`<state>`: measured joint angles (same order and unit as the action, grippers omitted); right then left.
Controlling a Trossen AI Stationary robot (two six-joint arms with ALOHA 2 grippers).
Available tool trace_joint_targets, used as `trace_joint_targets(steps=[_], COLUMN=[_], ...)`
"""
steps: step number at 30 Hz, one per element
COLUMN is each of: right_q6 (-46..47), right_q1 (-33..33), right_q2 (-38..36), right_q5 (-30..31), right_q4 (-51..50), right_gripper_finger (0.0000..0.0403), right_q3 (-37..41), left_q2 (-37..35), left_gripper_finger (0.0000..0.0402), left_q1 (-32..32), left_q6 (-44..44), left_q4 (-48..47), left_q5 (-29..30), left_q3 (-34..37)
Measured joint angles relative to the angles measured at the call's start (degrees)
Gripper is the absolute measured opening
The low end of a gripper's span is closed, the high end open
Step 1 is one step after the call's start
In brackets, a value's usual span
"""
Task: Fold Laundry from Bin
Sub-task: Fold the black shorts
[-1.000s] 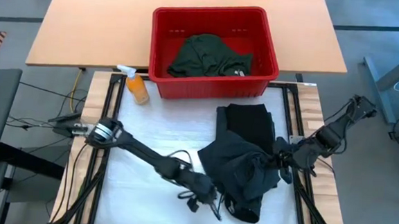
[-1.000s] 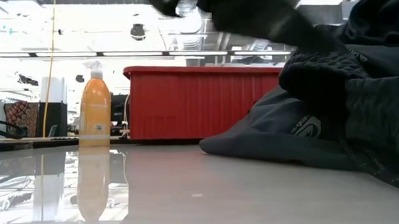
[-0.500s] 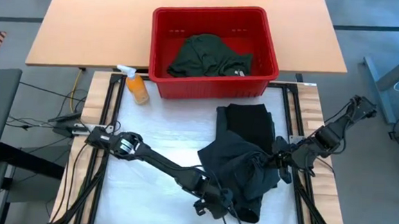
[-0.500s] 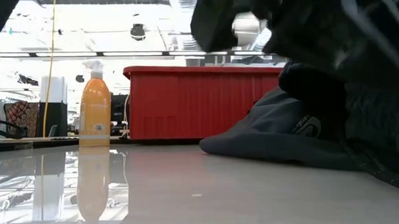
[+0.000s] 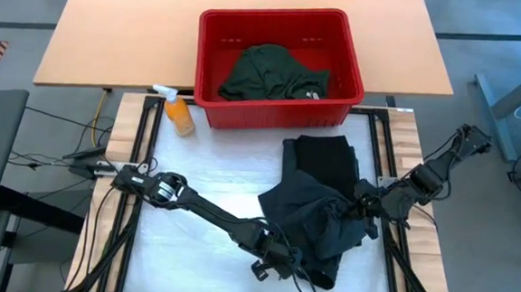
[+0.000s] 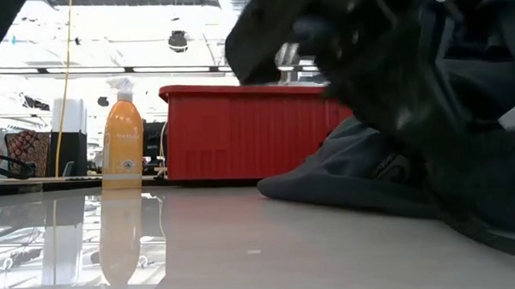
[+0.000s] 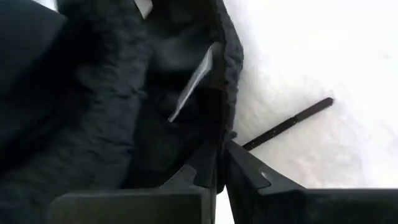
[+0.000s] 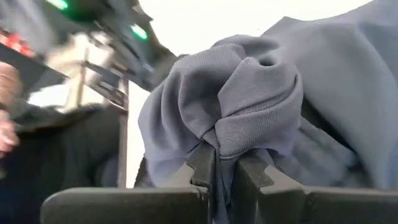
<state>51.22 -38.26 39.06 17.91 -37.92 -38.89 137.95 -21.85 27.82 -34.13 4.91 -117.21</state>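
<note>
I have a crumpled black garment (image 5: 314,226) heaped on the white, glossy surface (image 5: 195,183), its cloth soft and matte, bunched into deep folds. A second black piece (image 5: 323,159) lies flatter just behind it, folded into a rough rectangle, toward the bin (image 5: 279,61).

My left end effector (image 5: 276,263) sits at the near edge of the heap — from the left wrist view its two dark fingers are pinched together on a ribbed hem of the black garment (image 7: 227,62). A thin dark rod (image 7: 289,123) lies on the surface just beside that hem; I cannot tell what it is.

My right end effector (image 5: 366,205) is at the heap's right side. In the right wrist view its fingers are clamped on a knot of cloth (image 8: 255,102) that looks finely ribbed, like a collar or cuff, gathered into a tight bulge.

The bin is red moulded plastic, rectangular, with a thick rim and vertical ribs on its sides. A dark green garment (image 5: 269,72) lies rumpled inside it, with a small pale mark at one edge that I cannot read.

An orange spray bottle (image 5: 177,112) with a white trigger head stands just left of the bin; its label (image 6: 123,162) carries print too small to read. In the low view a pale logo (image 6: 396,164) shows on the cloth — unreadable.
</note>
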Motion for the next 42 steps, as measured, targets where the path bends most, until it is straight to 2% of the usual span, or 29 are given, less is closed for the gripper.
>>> trace_joint_targets(steps=[2, 5, 8, 11, 15, 19, 22, 24, 25, 28, 31, 35, 39, 42], right_q6=[-0.06, -0.61, -2.85, -9.3, -27.23, -54.75, -73.16, -79.06, -80.48, -78.2, -68.26, -55.27, -45.38, -40.04], right_q1=[0.0, 0.01, 0.02, 0.71, 3.81, 9.48, 14.37, 17.72, 19.23, 22.0, 20.93, 14.63, 6.41, 0.79], right_q2=[0.38, 1.04, 1.97, 3.09, 5.19, 8.15, 10.19, 11.55, 12.05, 14.64, 19.09, 28.72, 38.78, 46.09], right_q5=[0.04, 0.09, 1.3, 4.97, 9.46, 9.33, 9.36, 7.55, 4.48, -7.29, -13.32, -15.17, -15.39, -15.11], right_q4=[3.04, 6.36, 8.51, 12.9, 24.64, 41.07, 50.62, 51.08, 48.77, 36.51, 24.26, 16.06, 17.18, 16.27], right_gripper_finger=[0.0055, 0.0055, 0.0055, 0.0055, 0.0055, 0.0055, 0.0055, 0.0055, 0.0055, 0.0055, 0.0055, 0.0054, 0.0054, 0.0054], right_q3=[0.0, 0.0, 0.0, 0.0, 0.0, -0.02, -1.26, -4.29, -6.17, -10.78, -11.5, -7.43, -6.32, -7.32], left_q2=[-0.04, -0.43, -3.27, -8.12, -17.23, -27.15, -37.4, -44.35, -47.69, -56.28, -63.12, -67.74, -67.11, -64.73], left_gripper_finger=[0.0005, 0.0002, 0.0001, 0.0001, 0.0, 0.0, 0.0, 0.0, 0.0, 0.0, 0.0, 0.0, 0.0, 0.0], left_q1=[0.0, -0.34, -1.32, -2.41, -3.1, -2.21, -1.17, -0.61, -0.34, -0.27, -2.58, -7.07, -11.94, -14.76], left_q6=[-0.51, -1.64, -2.48, -5.04, -12.84, -24.89, -28.07, -28.47, -29.84, -35.89, -40.52, -46.77, -52.87, -57.06], left_q4=[1.26, -4.35, -15.54, -25.16, -39.4, -55.29, -54.94, -52.9, -52.01, -50.15, -43.82, -32.13, -16.08, -4.57], left_q5=[-0.78, 0.75, 6.48, 12.16, 24.88, 38.19, 43.01, 44.22, 44.99, 44.53, 40.78, 31.53, 23.99, 22.06], left_q3=[2.03, 2.32, 2.34, 2.36, 2.36, 2.38, 4.51, 7.55, 9.25, 16.07, 25.94, 43.41, 60.27, 69.02])
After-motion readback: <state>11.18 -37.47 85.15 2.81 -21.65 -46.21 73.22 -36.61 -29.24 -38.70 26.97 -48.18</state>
